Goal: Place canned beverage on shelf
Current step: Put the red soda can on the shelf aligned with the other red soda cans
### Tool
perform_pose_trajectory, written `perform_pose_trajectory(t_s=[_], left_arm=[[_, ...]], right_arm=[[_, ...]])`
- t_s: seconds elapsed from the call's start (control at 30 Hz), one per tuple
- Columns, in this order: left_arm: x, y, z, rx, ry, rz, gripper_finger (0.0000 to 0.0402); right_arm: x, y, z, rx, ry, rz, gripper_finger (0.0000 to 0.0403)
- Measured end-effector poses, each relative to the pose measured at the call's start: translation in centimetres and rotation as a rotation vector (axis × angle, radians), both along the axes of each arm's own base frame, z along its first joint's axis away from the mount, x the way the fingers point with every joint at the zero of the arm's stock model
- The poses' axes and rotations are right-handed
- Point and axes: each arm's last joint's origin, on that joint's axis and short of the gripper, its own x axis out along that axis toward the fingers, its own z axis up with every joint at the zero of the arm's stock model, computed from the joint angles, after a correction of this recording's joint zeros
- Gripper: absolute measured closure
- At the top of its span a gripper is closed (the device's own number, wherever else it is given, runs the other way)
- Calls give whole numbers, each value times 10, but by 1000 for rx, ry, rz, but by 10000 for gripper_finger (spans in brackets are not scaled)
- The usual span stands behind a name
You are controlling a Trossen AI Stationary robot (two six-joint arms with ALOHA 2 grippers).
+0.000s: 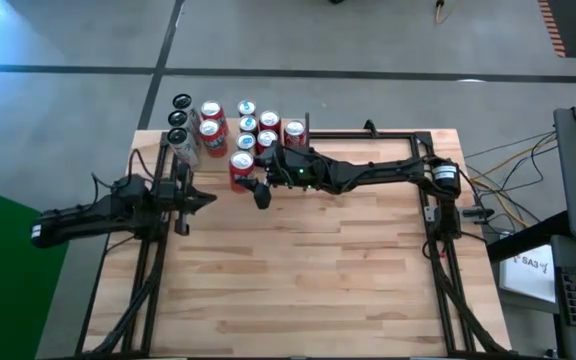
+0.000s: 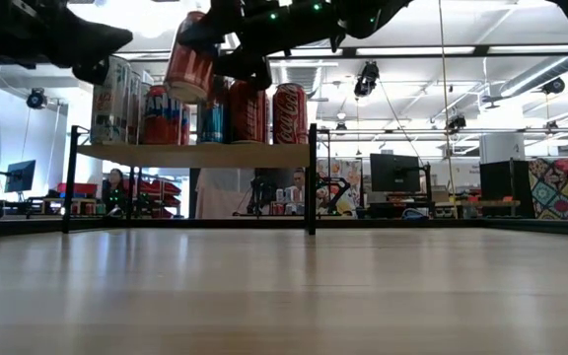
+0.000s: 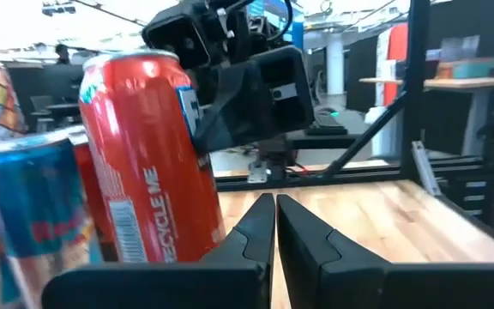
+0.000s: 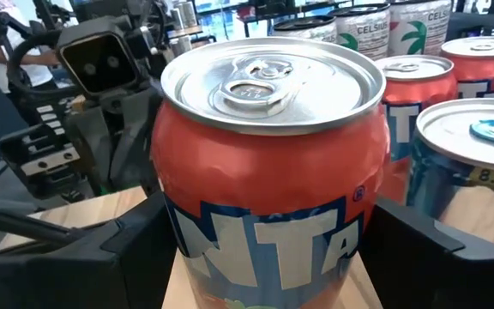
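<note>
An orange-red canned beverage (image 4: 268, 172) sits between the fingers of my right gripper (image 1: 248, 176) at the near edge of the shelf (image 2: 195, 155). That shelf is a light wooden board on black uprights at the table's far left. In the low view the can (image 2: 190, 57) leans, with its base above the board. Light wood (image 4: 183, 287) shows under the can in the right wrist view. My left gripper (image 3: 274, 232) hangs shut and empty just left of the can, pointing level toward it. My right gripper holds the can's side wall, one finger (image 4: 131, 249) on each opposite side of its upper half. The fingers come level from the table's right. The can (image 3: 140, 154) is tilted off upright. I cannot tell whether its base touches the shelf board.
Several other cans, red (image 2: 289, 113), blue (image 4: 470, 172) and tall white ones (image 1: 181, 145), stand packed on the shelf behind and beside the held can. Black frame rails (image 1: 438, 230) run along the table's sides. The wooden tabletop (image 1: 308, 280) stretches toward the near edge.
</note>
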Motion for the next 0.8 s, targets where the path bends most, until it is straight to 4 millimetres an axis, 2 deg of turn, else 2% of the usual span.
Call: perform_pose_trajectory(t_s=[0.23, 0.53, 0.8], left_arm=[[0, -1, -16, -61, 7, -31, 402], [-2, -1, -25, -65, 18, -31, 402], [0, -1, -42, -81, 45, -30, 402]], right_arm=[[0, 0, 0, 4, -1, 1, 112], [0, 1, 1, 51, -9, -3, 112], [1, 11, 1, 51, -9, 20, 112]])
